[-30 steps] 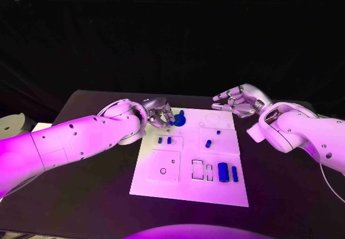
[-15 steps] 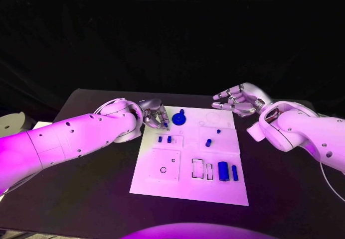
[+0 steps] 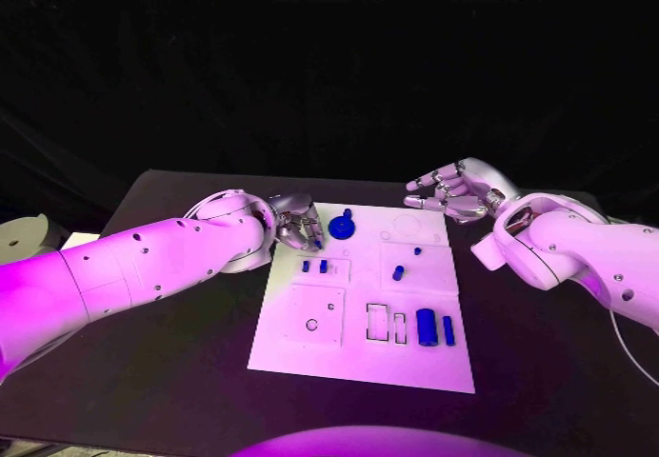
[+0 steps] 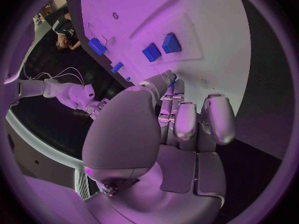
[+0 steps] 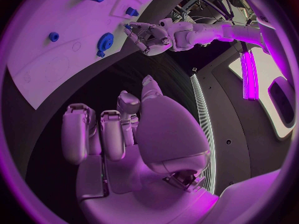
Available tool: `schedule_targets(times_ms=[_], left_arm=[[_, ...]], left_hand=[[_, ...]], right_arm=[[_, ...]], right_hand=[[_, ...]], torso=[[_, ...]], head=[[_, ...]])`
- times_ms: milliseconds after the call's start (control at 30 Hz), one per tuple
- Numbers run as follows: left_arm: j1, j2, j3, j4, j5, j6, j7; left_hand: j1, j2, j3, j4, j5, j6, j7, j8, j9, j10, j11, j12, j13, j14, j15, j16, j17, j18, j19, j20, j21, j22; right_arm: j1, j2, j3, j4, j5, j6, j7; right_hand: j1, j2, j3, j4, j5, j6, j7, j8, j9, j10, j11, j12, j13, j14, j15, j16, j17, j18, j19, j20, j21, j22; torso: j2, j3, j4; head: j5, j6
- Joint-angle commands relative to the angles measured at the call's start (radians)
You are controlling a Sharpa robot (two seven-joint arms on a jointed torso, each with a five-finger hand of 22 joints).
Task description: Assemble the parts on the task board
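I see my left hand (image 3: 295, 225) at the far left edge of the white flat task board (image 3: 360, 352), fingers curled together, holding a small blue piece. The round blue gear part (image 3: 341, 227) lies on the board just beside its fingertips. My right hand (image 3: 457, 193) hovers beyond the board's far right corner, fingers half bent and empty.

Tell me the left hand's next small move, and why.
Probably lower the left hand to the white board and open it: the fingertips are close over the board, and the hand seems to hold a small blue piece.
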Motion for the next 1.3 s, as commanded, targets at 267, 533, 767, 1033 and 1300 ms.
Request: schedule_targets(times_ms=[267,533,767,1033,1300], left_arm=[[-0.002,0.018,-0.001,-0.017,-0.036,0.005,0.008],[-0.002,0.024,-0.001,-0.017,-0.042,0.017,0.014],[-0.002,0.026,-0.002,-0.02,-0.043,0.031,0.007],[-0.002,0.027,-0.002,-0.029,-0.043,0.045,-0.013],[-0.002,0.032,-0.003,-0.034,-0.043,0.034,-0.008]], left_hand=[[-0.007,0.0,0.007,0.001,-0.003,0.006,0.001,-0.005,-0.001,0.008,-0.003,-0.004,0.001,0.019,-0.004,-0.003,-0.002,-0.014,0.01,0.0,-0.002,0.0],[-0.007,0.0,0.007,0.0,-0.003,0.006,0.001,-0.005,-0.001,0.009,-0.003,-0.004,0.001,0.019,-0.004,-0.003,-0.002,-0.014,0.01,-0.001,-0.002,0.0],[-0.008,0.0,0.008,-0.002,-0.004,0.008,0.0,-0.004,-0.001,0.011,-0.004,-0.004,0.001,0.019,-0.004,-0.002,-0.003,-0.014,0.01,-0.001,-0.002,0.0],[-0.024,-0.011,0.011,-0.008,-0.003,-0.016,0.012,-0.024,-0.01,-0.018,0.006,-0.013,-0.005,0.016,0.003,-0.003,-0.013,-0.013,0.006,0.002,-0.013,-0.007],[-0.045,-0.031,0.026,-0.016,-0.002,-0.083,0.028,-0.039,-0.032,-0.086,0.027,-0.013,-0.011,0.011,0.019,-0.003,-0.027,-0.01,0.0,0.016,-0.031,-0.019]], right_arm=[[-0.001,0.002,0.0,0.0,-0.006,0.014,0.008],[-0.001,0.003,0.0,-0.001,-0.006,0.015,0.009],[-0.001,0.003,0.0,-0.001,-0.006,0.015,0.009],[-0.001,0.002,0.0,0.0,-0.005,0.015,0.008],[-0.001,0.002,0.0,0.0,-0.005,0.015,0.008]], right_hand=[[0.008,0.005,0.001,-0.004,0.006,0.008,-0.001,0.002,0.001,-0.003,0.0,0.0,0.001,0.079,-0.009,-0.002,0.163,0.006,-0.003,0.0,-0.005,0.001],[0.008,0.005,0.001,-0.004,0.006,0.008,-0.001,0.002,0.001,-0.003,0.0,0.0,0.001,0.079,-0.009,-0.002,0.163,0.006,-0.003,0.0,-0.005,0.001],[0.008,0.005,0.001,-0.004,0.006,0.008,-0.001,0.002,0.001,-0.003,0.0,0.0,0.001,0.079,-0.009,-0.002,0.163,0.006,-0.003,0.0,-0.005,0.001],[0.008,0.005,0.001,-0.004,0.006,0.008,-0.001,0.002,0.001,-0.003,0.0,0.0,0.001,0.079,-0.009,-0.002,0.163,0.006,-0.003,0.0,-0.005,0.001],[0.008,0.005,0.001,-0.004,0.006,0.008,-0.001,0.002,0.001,-0.003,0.0,0.0,0.001,0.079,-0.009,-0.002,0.163,0.006,-0.003,0.0,-0.005,0.001]], torso=[[0.0,-0.0001,0.0005],[-0.001,0.0002,0.0004],[0.0,0.0,0.0003],[0.0,-0.0002,-0.0002],[0.0,-0.0003,-0.0003]], head=[[-0.001,-0.001],[0.0,-0.002],[0.0,-0.002],[0.001,-0.003],[0.0,-0.005]])
